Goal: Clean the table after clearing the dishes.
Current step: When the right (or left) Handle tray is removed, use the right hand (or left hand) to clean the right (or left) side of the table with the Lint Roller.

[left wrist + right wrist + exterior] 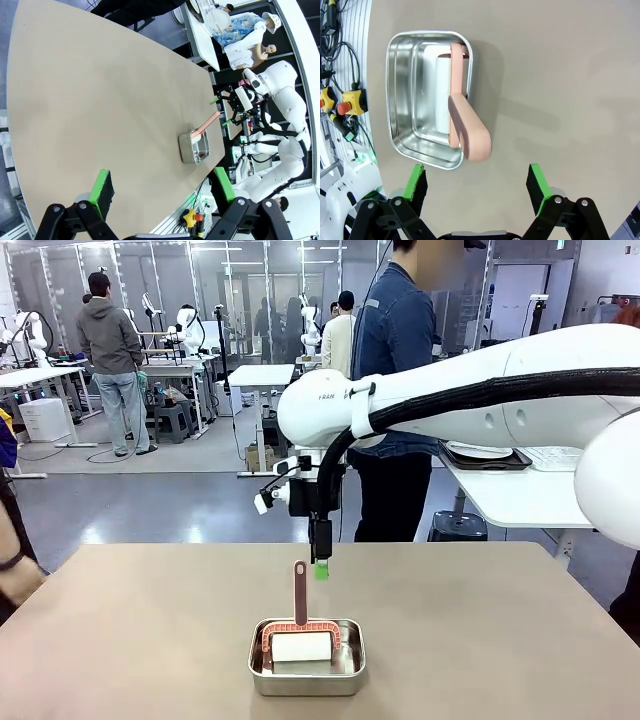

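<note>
Matte beige table (500, 640) bears shiny rectangular steel pan (306, 681), pink-handled roller (301, 645) inside.

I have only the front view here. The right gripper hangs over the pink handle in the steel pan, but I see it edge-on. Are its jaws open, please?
Observer: Yes. The right wrist view shows the right gripper with jaws wide open, holding nothing.
Operator: Is the handle centred for them?
Observer: The end of the pink handle sits below, about midway between the two pads, untouched.
Operator: Where is the left arm?
Observer: The left gripper, jaws open, hangs over the table, far from the steel pan.
</note>
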Controlling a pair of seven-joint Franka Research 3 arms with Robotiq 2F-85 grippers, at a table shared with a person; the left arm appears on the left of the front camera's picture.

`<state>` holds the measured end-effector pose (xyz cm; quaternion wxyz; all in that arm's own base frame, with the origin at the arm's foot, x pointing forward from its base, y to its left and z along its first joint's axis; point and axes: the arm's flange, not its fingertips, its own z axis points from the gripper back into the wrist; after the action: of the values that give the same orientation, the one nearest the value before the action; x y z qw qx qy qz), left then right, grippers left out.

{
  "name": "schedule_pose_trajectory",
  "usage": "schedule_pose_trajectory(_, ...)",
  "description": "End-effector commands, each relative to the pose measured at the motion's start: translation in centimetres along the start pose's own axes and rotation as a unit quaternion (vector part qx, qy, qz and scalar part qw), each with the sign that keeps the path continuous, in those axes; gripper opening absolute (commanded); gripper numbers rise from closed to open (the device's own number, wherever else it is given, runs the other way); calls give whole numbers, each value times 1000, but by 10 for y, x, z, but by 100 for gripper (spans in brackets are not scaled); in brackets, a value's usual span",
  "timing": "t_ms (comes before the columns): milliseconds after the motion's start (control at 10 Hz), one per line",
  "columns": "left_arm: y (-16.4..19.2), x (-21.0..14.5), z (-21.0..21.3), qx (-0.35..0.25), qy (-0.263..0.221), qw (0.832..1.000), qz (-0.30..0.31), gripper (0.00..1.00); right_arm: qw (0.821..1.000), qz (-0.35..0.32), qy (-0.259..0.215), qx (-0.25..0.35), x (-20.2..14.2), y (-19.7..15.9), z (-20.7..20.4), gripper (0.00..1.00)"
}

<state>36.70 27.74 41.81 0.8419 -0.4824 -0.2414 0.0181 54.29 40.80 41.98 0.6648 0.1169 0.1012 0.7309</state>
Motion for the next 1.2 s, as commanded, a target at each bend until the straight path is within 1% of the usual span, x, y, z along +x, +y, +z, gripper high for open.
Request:
schedule_pose_trajectory(0, -3, -4, 4, 0, 8, 1000, -3, 100, 1000, -12, 4, -2, 18, 5, -15, 100)
schedule_pose_trajectory(300, -3, -4, 4, 0, 8, 1000, -3, 100, 1000, -13, 19, -10, 37, 7, -33, 100)
schedule_pose_trajectory(700, -3, -4, 4, 0, 8, 1000, -3, 100, 1000, -15, 23, -14, 38, 12, -35, 100)
schedule_pose_trajectory(800, -3, -4, 4, 0, 8, 1000, -3, 100, 1000, -12, 23, -16, 39, 13, -34, 62)
schedule_pose_trajectory(900, -3, -4, 4, 0, 8, 1000, -3, 100, 1000, -10, 23, -16, 41, 14, -34, 44)
schedule_pose_trajectory(1000, -3, -4, 4, 0, 8, 1000, -3, 100, 1000, -10, 23, -15, 41, 13, -34, 4)
schedule_pose_trajectory(1100, -3, -4, 4, 0, 8, 1000, -3, 100, 1000, -12, 20, -15, 40, 15, -32, 0)
